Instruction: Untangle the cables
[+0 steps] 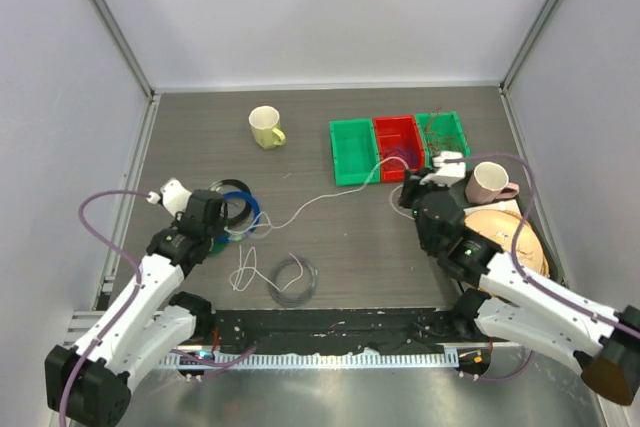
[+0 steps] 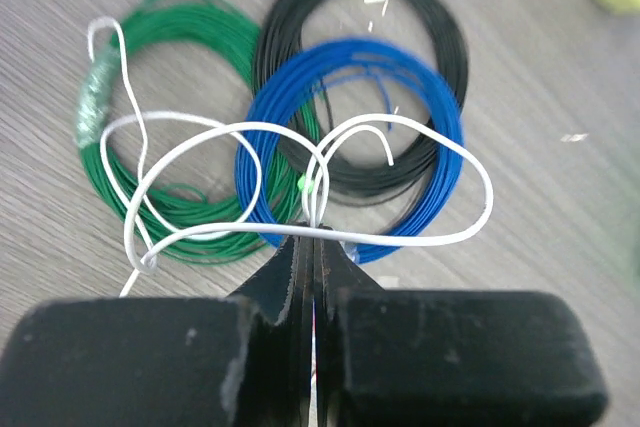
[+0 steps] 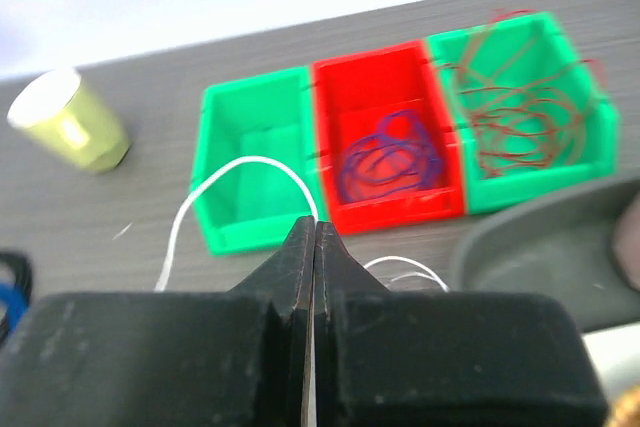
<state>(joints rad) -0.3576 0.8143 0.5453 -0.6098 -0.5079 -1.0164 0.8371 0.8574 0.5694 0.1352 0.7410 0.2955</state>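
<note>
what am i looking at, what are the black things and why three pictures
This is a robot with two arms at a table. One picture looks down from above; the other two come from a camera on each wrist, so the black shapes are the closed fingers of the left gripper and the right gripper. Each pinches the white cable, seemingly running between them. Around them are a green ring, a blue ring and a black ring, a yellow mug, a pink mug, a red bin holding a purple cable and a green bin holding a red cable.
</note>
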